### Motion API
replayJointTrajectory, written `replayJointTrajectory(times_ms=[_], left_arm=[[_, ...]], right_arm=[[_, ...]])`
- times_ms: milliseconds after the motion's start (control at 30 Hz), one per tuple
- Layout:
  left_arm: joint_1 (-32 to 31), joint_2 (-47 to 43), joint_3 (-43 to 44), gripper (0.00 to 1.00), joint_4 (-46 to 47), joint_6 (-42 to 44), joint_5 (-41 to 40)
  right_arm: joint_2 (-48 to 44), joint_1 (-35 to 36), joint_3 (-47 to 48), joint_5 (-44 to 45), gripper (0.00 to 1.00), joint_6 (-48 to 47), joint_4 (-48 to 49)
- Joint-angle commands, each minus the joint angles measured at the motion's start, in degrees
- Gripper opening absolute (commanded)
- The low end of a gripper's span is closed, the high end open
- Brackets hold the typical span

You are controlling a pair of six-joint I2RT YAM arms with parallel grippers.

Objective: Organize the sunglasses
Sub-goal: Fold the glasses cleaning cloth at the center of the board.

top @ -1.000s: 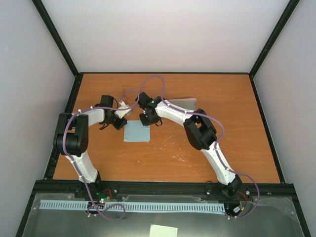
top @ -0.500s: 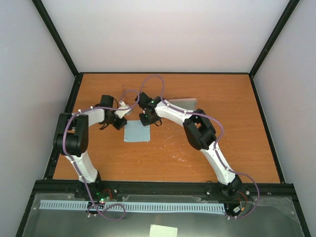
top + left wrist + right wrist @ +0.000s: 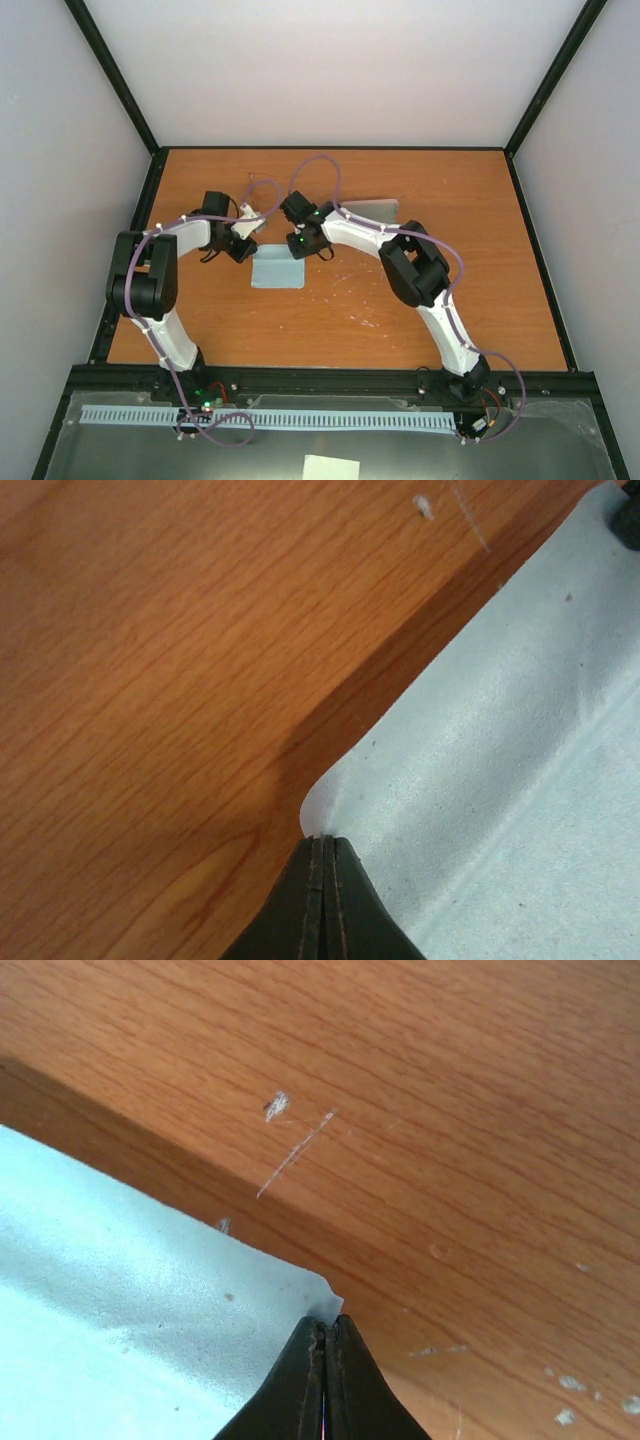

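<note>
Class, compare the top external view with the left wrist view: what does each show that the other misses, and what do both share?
Only the top view shows the whole cloth with the right gripper at one corner. Only the left wrist view shows the left gripper shut on a cloth corner. Both share the cloth and the wooden table.
</note>
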Motion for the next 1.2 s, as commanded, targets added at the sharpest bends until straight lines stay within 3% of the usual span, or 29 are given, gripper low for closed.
replayJointTrajectory(times_ms=[0,1167], left_arm=[[-0.3,-2.8,1.8,0.01,-1.0,-1.5,1.8],[-0.9,-14.6,-11.1,0.01,-0.5,-3.1,5.0]], right_arm=[[-5.0,0.6,-3.0,-1.1,0.03,0.2,4.9],[-10.9,3.2,-14.7,-8.8,0.03,0.6,9.0]])
